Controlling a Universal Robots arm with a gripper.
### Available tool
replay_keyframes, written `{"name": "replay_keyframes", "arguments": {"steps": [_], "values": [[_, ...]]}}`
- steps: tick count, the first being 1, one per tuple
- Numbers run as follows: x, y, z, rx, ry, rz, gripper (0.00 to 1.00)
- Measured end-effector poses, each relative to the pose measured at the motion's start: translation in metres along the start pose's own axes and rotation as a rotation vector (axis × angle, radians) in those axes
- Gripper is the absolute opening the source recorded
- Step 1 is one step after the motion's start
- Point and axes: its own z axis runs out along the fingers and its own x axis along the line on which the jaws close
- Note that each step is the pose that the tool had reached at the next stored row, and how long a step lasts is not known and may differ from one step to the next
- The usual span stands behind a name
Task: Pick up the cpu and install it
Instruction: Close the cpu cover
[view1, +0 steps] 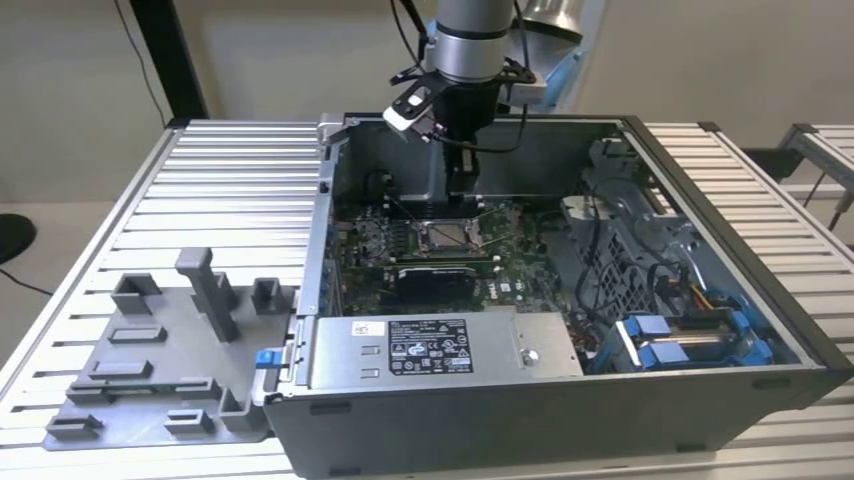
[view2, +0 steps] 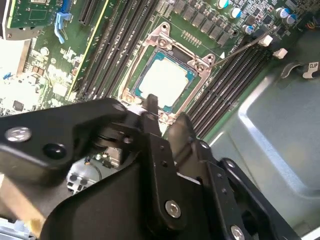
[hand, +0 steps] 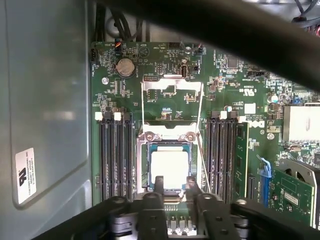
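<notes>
The cpu (hand: 170, 167) is seen lying flat in the socket (hand: 142, 165) on the green motherboard (hand: 225, 100), with its silvery top facing up. In the second wrist view the cpu (view2: 165, 80) is shown framed by the socket's metal surround. The hinged metal frame (hand: 172, 92) of the socket is folded back from the chip, so the chip is left uncovered. Rows of dark memory slots (hand: 115, 155) are set on either side of the socket.

The end effector (hand: 175, 184) is held just above one edge of the cpu. Its two dark fingers (hand: 159, 185) are spread apart and nothing is gripped between them. The same gap is shown at the end effector (view2: 164, 117) in the second wrist view. Whether the fingertips touch the socket cannot be told.

In the exterior view the arm (view1: 474, 40) is seen reaching down into the open computer case (view1: 534, 420), and the end effector (view1: 461, 185) is placed over the socket (view1: 441, 235). A grey box with a label (view1: 434, 345) is mounted along the near side of the case. The case is carried by a ribbed metal worktop (view1: 227, 180). A grey fixture plate with upright blocks (view1: 147, 340) is laid beside the case, at the exterior view's left.
</notes>
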Motion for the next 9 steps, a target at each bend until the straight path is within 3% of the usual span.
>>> {"name": "replay_keyframes", "arguments": {"steps": [9], "values": [[0.0000, 0.0000, -0.0008, 0.0000, 0.0000, 0.000, 0.00]]}}
